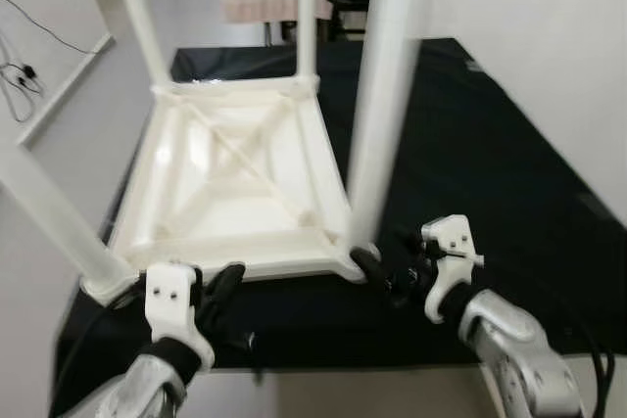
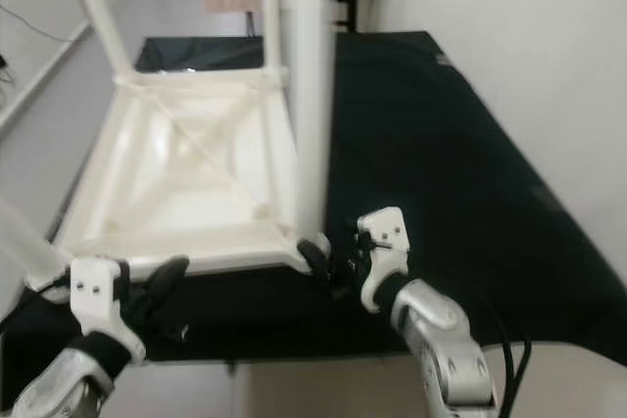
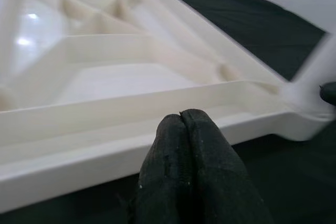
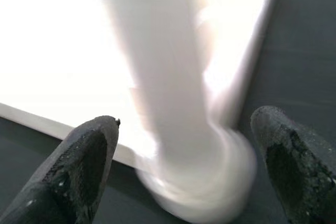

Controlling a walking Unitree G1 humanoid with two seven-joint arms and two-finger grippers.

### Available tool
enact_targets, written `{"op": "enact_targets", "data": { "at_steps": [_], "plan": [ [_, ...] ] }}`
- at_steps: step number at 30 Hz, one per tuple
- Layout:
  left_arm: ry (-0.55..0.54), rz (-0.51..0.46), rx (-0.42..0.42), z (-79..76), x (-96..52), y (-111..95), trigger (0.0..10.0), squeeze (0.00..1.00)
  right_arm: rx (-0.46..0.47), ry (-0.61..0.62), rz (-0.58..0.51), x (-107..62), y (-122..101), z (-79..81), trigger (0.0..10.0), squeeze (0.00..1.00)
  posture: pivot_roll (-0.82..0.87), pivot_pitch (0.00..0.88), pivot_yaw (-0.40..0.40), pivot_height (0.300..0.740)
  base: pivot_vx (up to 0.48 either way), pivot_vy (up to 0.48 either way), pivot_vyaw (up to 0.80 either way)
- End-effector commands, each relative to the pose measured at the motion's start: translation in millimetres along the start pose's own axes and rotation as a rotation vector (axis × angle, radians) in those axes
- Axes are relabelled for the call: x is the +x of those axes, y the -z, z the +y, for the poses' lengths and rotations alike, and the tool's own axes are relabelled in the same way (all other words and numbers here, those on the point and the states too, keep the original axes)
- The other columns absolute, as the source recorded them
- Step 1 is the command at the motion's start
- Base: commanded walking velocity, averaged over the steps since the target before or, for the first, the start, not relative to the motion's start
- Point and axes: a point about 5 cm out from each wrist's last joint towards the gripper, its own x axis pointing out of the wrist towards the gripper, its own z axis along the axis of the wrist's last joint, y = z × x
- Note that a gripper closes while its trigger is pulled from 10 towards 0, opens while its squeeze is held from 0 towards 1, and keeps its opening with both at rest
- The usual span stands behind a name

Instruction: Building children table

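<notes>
- Grippers nearest: the left gripper [image 1: 223,286] reaches forward from a silver arm, its black fingers [image 3: 191,166] pressed together with nothing between them, tips just short of the table's [image 1: 235,178] near edge.
- Right gripper [image 4: 184,174] comes in from the right, its fingers spread wide to either side of the base of the near right leg [image 1: 382,95]; they do not clamp it.
- Table lies upside down on a black mat [image 1: 470,173], glossy cream plastic, underside a shallow square tray with diagonal ribs crossing at the middle.
- Legs are smooth round white tubes standing up from the corners; a far leg [image 1: 307,12] rises at the back right corner.
- Mat is matte and dark, over a pale floor [image 1: 69,134].
</notes>
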Motion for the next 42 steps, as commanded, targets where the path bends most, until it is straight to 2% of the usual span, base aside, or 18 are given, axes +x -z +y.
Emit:
{"op": "enact_targets", "data": {
  "at_steps": [1,12,23,27,29,30,32,34,37,41,42],
  "plan": [
    [0.003,0.008,0.008,-0.9,0.9,2,10.0,0.00,0.006,-0.007,0.013,-2.8,1,-1.4,10.0,0.00,0.04,0.077,-0.054,0.740,0.000,0.480,0.00],
    [0.007,-0.007,0.047,-2.5,-0.1,1,10.0,0.00,0.020,-0.035,0.026,-3.1,2,-0.4,10.0,0.00,0.05,0.072,-0.056,0.740,0.000,0.044,0.00],
    [-0.036,-0.022,0.071,-1.3,-12.7,-4,10.0,0.00,0.033,-0.066,0.041,-3.4,1,-0.3,10.0,0.00,0.06,0.084,-0.054,0.740,0.000,0.000,0.00],
    [-0.033,-0.017,0.075,-0.7,-13.7,-4,10.0,0.00,-0.027,-0.103,0.066,-4.7,0,-1.3,10.0,0.00,0.07,0.085,-0.052,0.740,0.000,0.000,0.00],
    [0.000,-0.008,0.068,-3.0,-15.3,-3,10.0,0.00,-0.097,-0.113,0.091,-9.3,-2,-7.9,10.0,0.00,0.07,0.087,-0.054,0.740,0.000,0.000,0.00],
    [0.000,-0.008,0.068,-3.0,-15.3,-3,10.0,0.00,-0.097,-0.113,0.091,-9.3,-2,-7.9,10.0,0.00,0.07,0.087,-0.054,0.740,0.000,0.000,0.00],
    [0.095,0.019,0.052,-10.1,-20.2,-1,10.0,0.00,-0.115,-0.145,0.138,-22.4,-3,-22.0,10.0,0.00,0.07,0.090,-0.050,0.740,0.000,0.000,0.00],
    [0.170,0.050,0.050,-14.6,-25.1,1,10.0,0.00,-0.132,-0.215,0.180,-36.8,-5,-28.7,10.0,0.00,0.07,0.090,-0.050,0.740,0.000,0.000,0.00],
    [0.170,0.050,0.050,-14.6,-25.1,1,10.0,0.00,-0.132,-0.215,0.180,-36.8,-5,-28.7,10.0,0.00,0.07,0.090,-0.050,0.740,0.000,0.000,0.00],
    [0.233,0.070,0.020,-15.5,-32.2,1,10.0,0.00,-0.154,-0.377,0.259,-61.5,-10,-26.6,10.0,0.00,0.07,0.094,-0.047,0.740,0.000,0.000,0.00],
    [0.233,0.070,0.020,-15.5,-32.2,1,10.0,0.00,-0.154,-0.377,0.259,-61.5,-10,-26.6,10.0,0.00,0.07,0.094,-0.047,0.740,0.000,0.000,0.00]
  ]
}}
